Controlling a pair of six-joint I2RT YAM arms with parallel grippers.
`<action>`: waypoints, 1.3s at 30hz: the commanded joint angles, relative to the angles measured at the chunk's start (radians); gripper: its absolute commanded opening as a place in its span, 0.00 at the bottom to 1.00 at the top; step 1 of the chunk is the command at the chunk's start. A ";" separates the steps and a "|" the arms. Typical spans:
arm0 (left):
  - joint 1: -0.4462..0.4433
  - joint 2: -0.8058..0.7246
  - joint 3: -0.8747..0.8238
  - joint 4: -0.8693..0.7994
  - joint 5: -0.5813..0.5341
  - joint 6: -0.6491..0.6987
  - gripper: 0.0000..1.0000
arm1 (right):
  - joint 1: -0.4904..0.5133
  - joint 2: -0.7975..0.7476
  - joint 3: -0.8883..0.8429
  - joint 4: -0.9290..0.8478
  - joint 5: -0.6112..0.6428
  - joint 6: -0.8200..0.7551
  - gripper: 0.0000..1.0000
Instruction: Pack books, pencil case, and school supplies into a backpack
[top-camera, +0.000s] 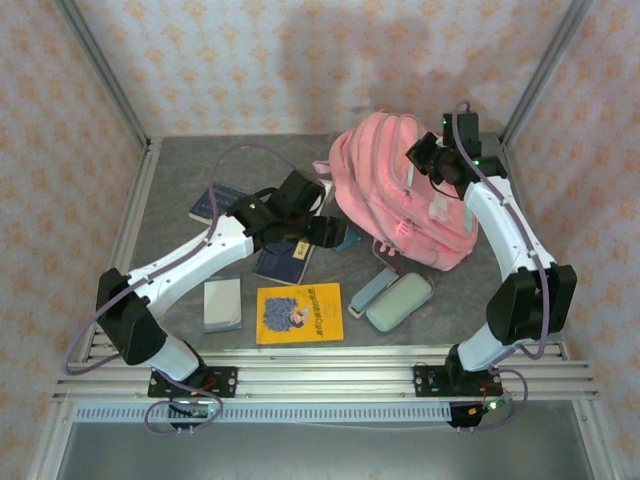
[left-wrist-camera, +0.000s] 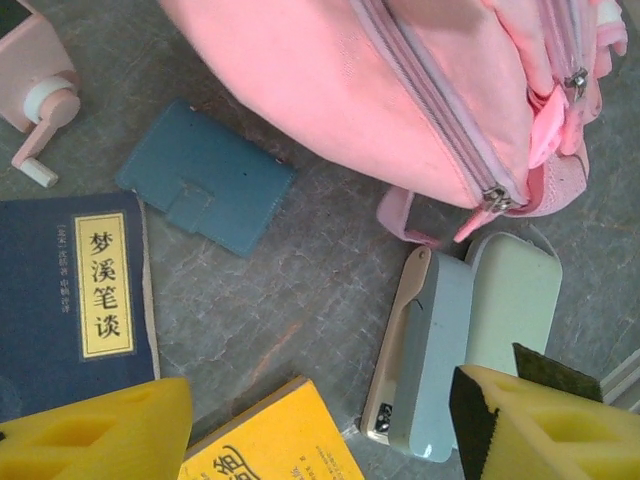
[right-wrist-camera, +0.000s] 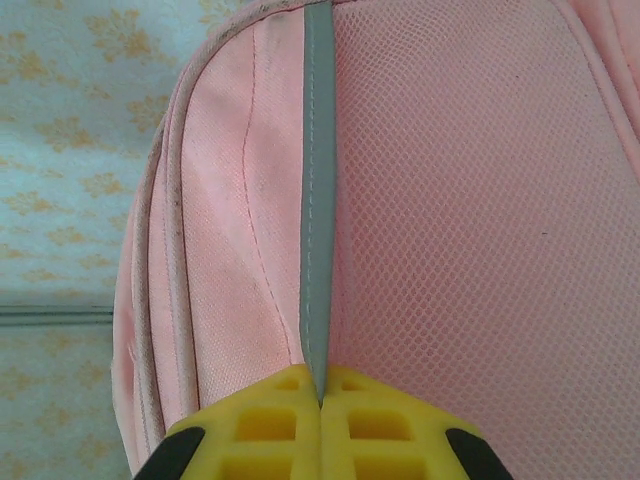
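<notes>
The table is grey and flat, with pale marks on it. Walls stand at the far side, the left and the right. They are pale with small orange flowers. A post stands in the far left corner and a second post in the far right. Long silver rails run along the near edge, with a white strip nearer still.

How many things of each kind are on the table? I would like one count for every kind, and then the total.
Books: 4 (navy book, second navy book, yellow book, grey-blue book)
Pencil case: 1
Small supplies: 3 (pink sharpener, teal bar, dark-teal pad)
Backpack: 1
Total: 9
</notes>
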 joint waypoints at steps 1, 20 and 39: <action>-0.082 0.004 -0.006 -0.010 -0.100 0.080 0.72 | 0.009 -0.052 0.055 0.044 -0.032 0.093 0.00; -0.234 0.162 -0.132 0.377 -0.197 0.097 0.53 | 0.064 -0.016 0.049 0.072 -0.056 0.163 0.00; -0.202 0.334 -0.067 0.418 -0.254 0.042 0.32 | 0.072 -0.055 0.002 0.118 -0.099 0.194 0.00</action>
